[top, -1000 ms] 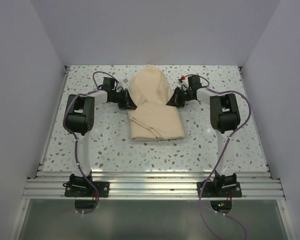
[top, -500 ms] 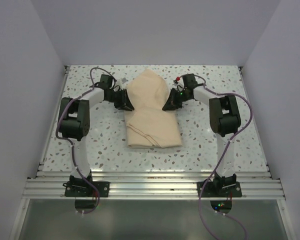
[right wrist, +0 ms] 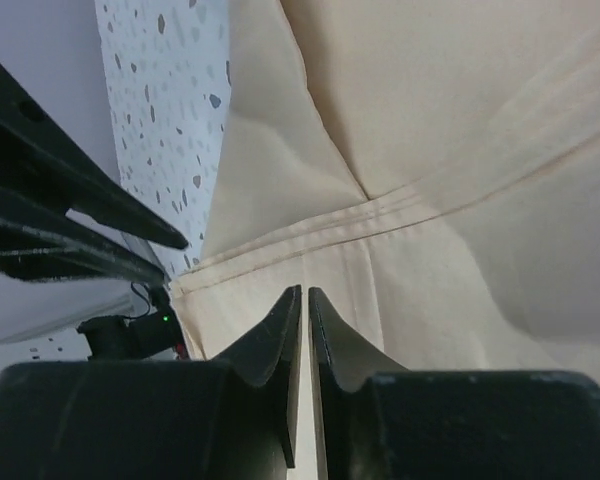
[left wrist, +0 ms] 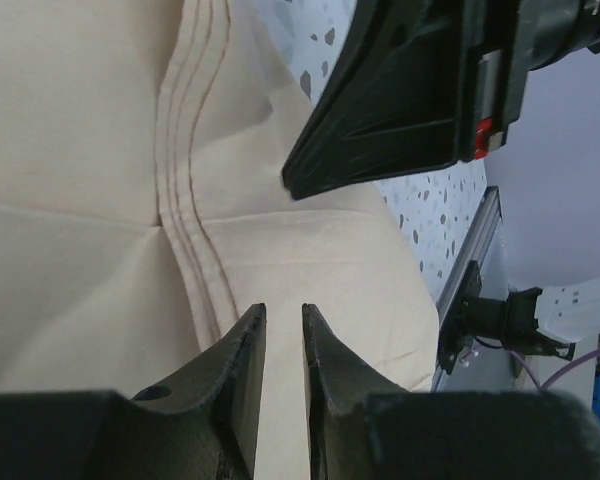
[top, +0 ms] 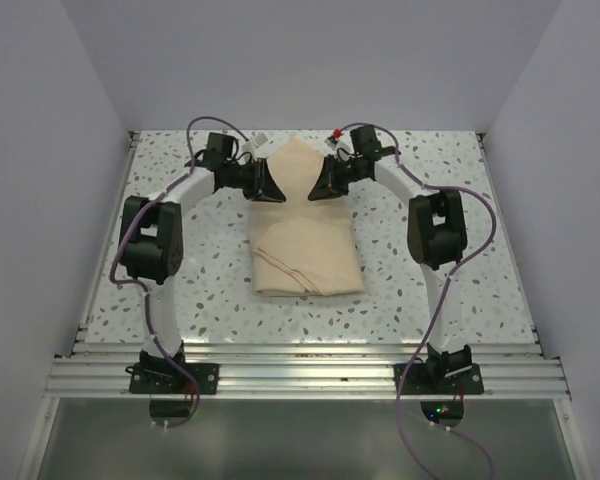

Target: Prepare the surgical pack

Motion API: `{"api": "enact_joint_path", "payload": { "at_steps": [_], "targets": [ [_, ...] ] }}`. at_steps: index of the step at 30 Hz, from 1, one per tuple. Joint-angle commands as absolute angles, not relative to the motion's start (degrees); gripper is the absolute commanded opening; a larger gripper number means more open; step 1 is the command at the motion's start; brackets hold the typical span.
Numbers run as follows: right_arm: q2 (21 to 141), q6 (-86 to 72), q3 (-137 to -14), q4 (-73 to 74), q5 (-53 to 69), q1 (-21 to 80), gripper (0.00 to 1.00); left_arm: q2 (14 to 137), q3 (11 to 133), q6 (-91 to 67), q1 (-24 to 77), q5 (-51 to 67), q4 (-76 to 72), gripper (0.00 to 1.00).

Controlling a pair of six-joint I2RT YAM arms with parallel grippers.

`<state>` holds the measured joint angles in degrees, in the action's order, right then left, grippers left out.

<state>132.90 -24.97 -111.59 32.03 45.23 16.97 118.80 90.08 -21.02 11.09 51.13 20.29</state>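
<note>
The tan cloth (top: 308, 250) lies mid-table as a folded bundle, with a pointed flap (top: 298, 165) reaching toward the back. My left gripper (top: 272, 186) is at the flap's left edge and my right gripper (top: 320, 184) at its right edge, tips facing each other. In the left wrist view the left gripper (left wrist: 279, 312) has its jaws a narrow slit apart with tan cloth (left wrist: 80, 150) filling the slit. In the right wrist view the right gripper (right wrist: 305, 292) is almost closed over hemmed cloth (right wrist: 430, 130). No steel tray, instruments, brown strips or gauze pads are in view.
The speckled tabletop (top: 180, 290) is walled in by white panels on three sides. A metal rail (top: 300, 375) runs along the near edge by the arm bases. A small white piece is part of the left gripper.
Both grippers moved toward the back wall and closer together. The cloth's back flap has kept its shape, and the bundle looks longer.
</note>
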Motion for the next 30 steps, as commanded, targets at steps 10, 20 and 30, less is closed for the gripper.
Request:
{"api": "enact_joint_path", "payload": {
  "at_steps": [10,20,30],
  "targets": [
    [139.4,-22.6,-110.2,36.2,48.3,21.5,0.07,127.7,88.7,-20.0,16.0,52.0,22.4,0.19],
    [137.0,-23.5,-113.1,37.5,45.4,19.7,0.07,125.6,93.5,-17.1,15.1,49.5,28.4,0.2],
    [134.6,-25.3,-110.7,34.3,43.9,12.5,0.15,125.6,92.8,-18.5,11.3,47.2,26.6,0.24]
  ]
}}
